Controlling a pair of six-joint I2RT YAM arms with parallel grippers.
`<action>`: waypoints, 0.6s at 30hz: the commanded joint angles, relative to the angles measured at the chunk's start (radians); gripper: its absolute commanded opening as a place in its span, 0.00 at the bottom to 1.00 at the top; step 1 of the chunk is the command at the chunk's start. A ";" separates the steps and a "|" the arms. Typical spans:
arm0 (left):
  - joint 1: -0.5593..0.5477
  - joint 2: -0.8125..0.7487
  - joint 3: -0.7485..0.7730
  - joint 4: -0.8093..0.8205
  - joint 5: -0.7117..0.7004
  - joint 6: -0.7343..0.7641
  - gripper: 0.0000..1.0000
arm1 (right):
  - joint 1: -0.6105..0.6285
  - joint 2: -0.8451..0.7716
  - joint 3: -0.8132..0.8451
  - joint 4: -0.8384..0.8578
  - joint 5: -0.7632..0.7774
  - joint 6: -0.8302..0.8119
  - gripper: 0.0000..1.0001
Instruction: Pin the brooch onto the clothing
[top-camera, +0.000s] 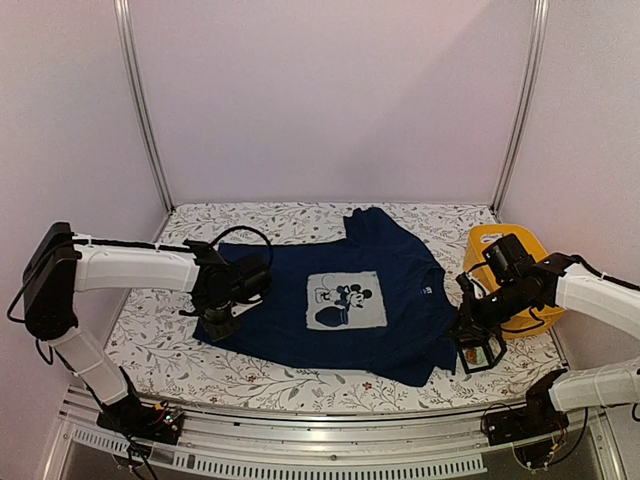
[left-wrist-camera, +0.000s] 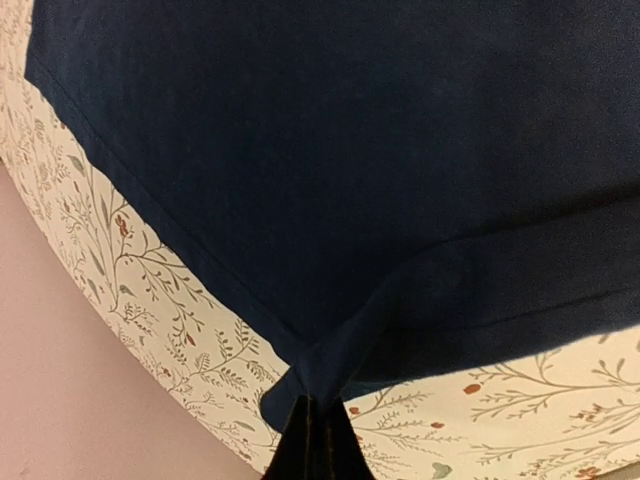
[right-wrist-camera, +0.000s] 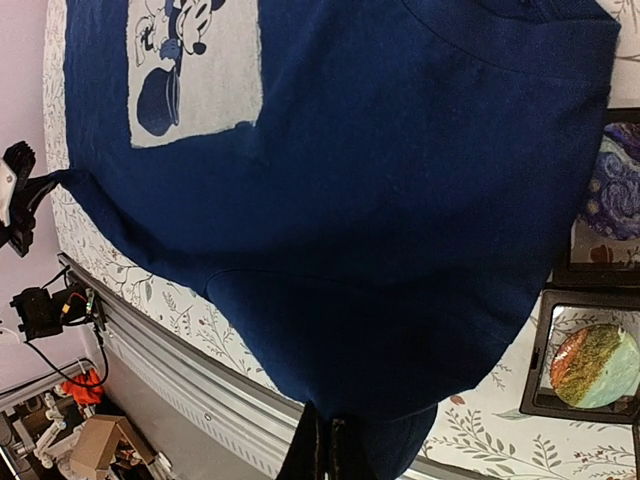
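left pincer (left-wrist-camera: 315, 440) clamped shut on the hem corner of the clothing (left-wrist-camera: 350, 150), right pincer (right-wrist-camera: 322, 450) closed on a sleeve edge, navy clothing lay spread flat on the floral desk (top-camera: 150, 350), print facing up, yellow bin (top-camera: 482, 240) stood beyond its collar end

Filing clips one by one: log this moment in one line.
left hand shut on T-shirt corner | right hand shut on T-shirt edge | T-shirt spread on table
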 joint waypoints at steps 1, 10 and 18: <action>-0.099 -0.010 0.065 -0.108 -0.048 -0.050 0.00 | 0.004 0.057 0.042 0.000 0.062 -0.030 0.00; -0.351 0.146 0.112 -0.239 -0.186 -0.174 0.00 | 0.005 0.185 0.127 -0.030 0.159 -0.104 0.00; -0.341 0.200 0.319 -0.263 -0.285 -0.225 0.00 | 0.003 0.251 0.188 -0.050 0.176 -0.160 0.00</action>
